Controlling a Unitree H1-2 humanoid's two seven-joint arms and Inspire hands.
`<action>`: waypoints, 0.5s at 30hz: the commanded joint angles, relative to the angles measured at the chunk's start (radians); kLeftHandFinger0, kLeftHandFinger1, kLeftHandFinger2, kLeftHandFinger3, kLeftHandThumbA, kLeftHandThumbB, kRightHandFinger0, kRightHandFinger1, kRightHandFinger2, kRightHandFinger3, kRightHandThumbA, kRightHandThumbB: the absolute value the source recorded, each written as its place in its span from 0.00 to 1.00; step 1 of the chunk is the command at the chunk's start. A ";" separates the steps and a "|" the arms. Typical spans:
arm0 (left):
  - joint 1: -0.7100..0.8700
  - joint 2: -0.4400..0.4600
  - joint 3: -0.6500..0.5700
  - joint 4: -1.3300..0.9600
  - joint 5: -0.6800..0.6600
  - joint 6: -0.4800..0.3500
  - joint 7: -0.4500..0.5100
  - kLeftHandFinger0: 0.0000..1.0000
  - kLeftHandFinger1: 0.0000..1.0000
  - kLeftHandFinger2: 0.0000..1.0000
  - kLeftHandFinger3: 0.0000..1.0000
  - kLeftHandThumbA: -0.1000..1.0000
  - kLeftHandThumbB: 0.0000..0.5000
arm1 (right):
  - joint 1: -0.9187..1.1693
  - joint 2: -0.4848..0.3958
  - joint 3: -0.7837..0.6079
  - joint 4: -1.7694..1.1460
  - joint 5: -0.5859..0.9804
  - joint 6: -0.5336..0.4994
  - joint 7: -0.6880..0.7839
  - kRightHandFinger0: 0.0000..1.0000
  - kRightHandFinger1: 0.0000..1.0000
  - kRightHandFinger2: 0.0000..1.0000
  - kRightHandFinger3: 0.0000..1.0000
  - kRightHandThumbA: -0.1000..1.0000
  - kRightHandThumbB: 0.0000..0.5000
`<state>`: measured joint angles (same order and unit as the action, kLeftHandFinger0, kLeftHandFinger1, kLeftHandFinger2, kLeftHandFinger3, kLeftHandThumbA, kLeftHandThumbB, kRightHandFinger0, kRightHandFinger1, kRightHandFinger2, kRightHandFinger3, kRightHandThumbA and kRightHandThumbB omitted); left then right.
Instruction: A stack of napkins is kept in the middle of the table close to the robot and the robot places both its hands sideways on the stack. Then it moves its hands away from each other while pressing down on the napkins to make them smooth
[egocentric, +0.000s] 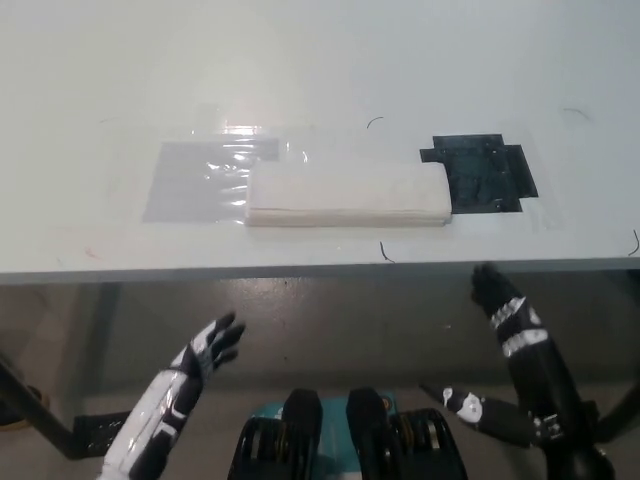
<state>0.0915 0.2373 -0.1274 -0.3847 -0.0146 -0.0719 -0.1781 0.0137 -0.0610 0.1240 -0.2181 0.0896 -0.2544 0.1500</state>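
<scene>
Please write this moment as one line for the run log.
napkin stack: on table, untouched | left hand: open, below table edge | right hand: open, below table edge

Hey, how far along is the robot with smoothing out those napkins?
Barely started. Done: the napkin stack lies on the table near its front edge, partly on a clear plastic sheet. In hand: the left hand and right hand are raised below the table edge, fingers apart, touching nothing. Left: placing both hands on the stack, then pressing and spreading outward.

The napkin stack (346, 194) lies on the worktop (300, 80) near its front edge; the left hand (212, 345) and right hand (497, 293) hover below it, empty.
</scene>
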 joint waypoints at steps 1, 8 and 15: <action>-0.123 -0.030 0.013 -0.046 -0.025 -0.066 0.000 1.00 1.00 1.00 1.00 1.00 0.80 | -0.131 0.018 0.004 -0.060 0.107 0.050 0.025 1.00 1.00 1.00 1.00 1.00 0.72; -0.336 -0.099 0.030 -0.027 -0.012 0.022 0.023 1.00 1.00 1.00 1.00 1.00 0.89 | -0.344 0.063 -0.026 0.048 0.211 0.097 0.025 1.00 1.00 1.00 1.00 1.00 0.57; -0.549 -0.192 0.057 0.093 -0.066 0.115 0.043 1.00 1.00 1.00 1.00 1.00 0.74 | -0.524 0.142 -0.107 0.216 0.342 0.124 0.021 1.00 1.00 1.00 1.00 1.00 0.70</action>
<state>-0.3679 0.0909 -0.0960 -0.3360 -0.0355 -0.0163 -0.1745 -0.4259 0.0365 0.0602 -0.0515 0.2983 -0.1467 0.1602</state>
